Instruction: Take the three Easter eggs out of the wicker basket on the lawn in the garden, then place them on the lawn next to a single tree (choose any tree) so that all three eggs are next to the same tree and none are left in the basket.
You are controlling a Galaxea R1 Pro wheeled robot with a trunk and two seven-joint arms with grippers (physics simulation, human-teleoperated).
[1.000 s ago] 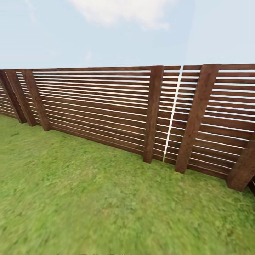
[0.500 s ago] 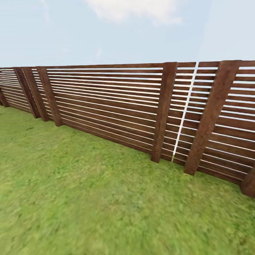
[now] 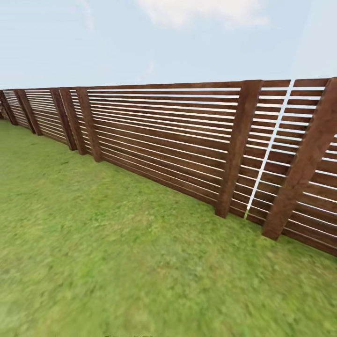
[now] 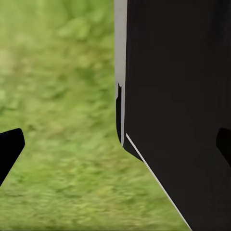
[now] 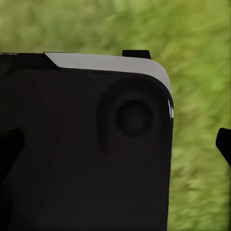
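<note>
The lawn [image 3: 117, 262] spreads as flat green grass across the lower half of the head view, within the garden. The Easter eggs, the wicker basket and the tree are out of view. In the left wrist view, my left gripper [image 4: 115, 147] is open, its dark fingertips [image 4: 9, 149] far apart at the picture's edges, over grass and a black part of my own body [image 4: 178, 96]. My right gripper [image 5: 118, 144] also stands open, one fingertip [image 5: 224, 144] over grass, nothing between the fingers.
A brown slatted wooden fence [image 3: 164, 135] runs from far left to near right, with thick posts [image 3: 236, 150] and a narrow bright gap [image 3: 267, 159]. Open grass lies in front of it. Pale sky with a cloud [image 3: 196, 11] is above.
The whole head view has shifted: the camera has turned left, so the fence posts slid to the right and more of the fence's far left stretch shows.
</note>
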